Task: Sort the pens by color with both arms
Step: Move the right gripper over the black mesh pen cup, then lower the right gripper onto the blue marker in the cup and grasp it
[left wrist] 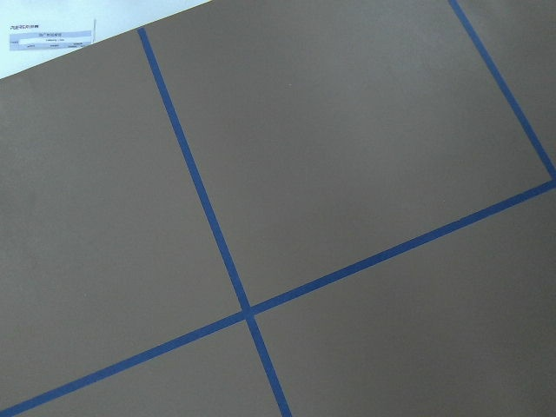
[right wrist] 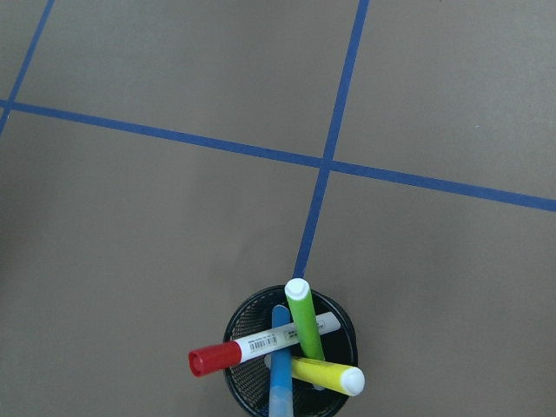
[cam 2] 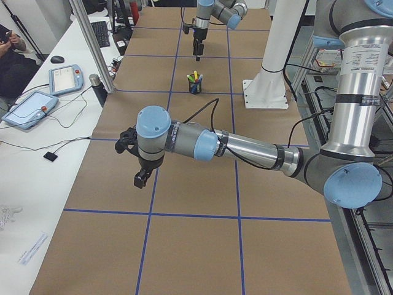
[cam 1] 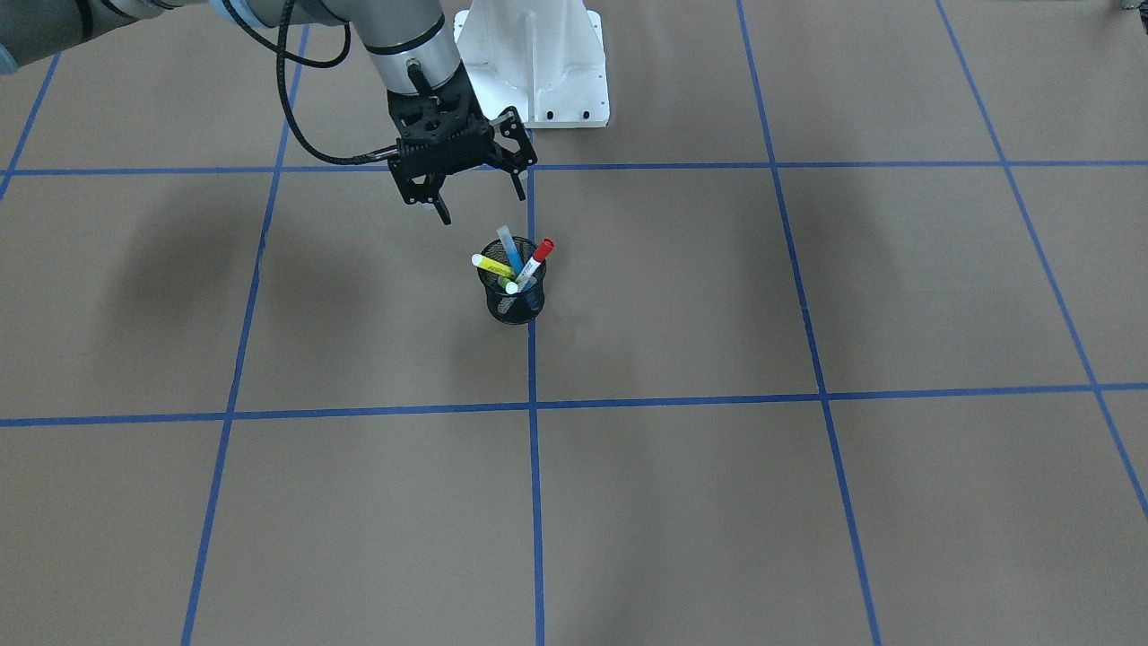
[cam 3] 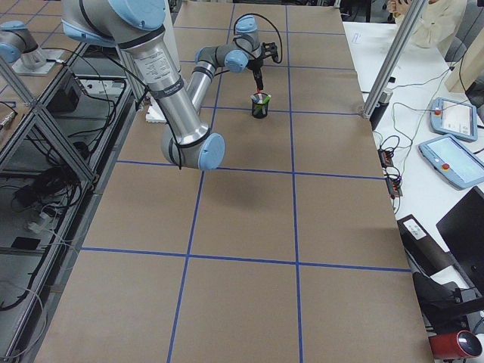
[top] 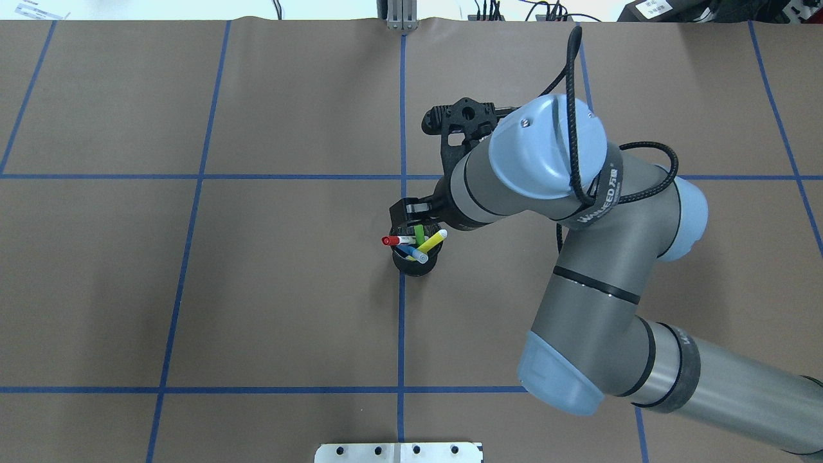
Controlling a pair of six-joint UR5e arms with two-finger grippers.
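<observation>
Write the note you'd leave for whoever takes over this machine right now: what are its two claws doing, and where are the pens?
Right gripper: open and empty, hovering close by the black mesh cup, touching no pen.
Left gripper: far from the cup, over the table. It shows only from the side, so I cannot tell whether it is open or shut.
Pens: all four stand in the cup: red-capped marker, blue pen, green marker, yellow marker.
Done: nothing sorted yet.
Left: take out all four and sort them by color.
</observation>
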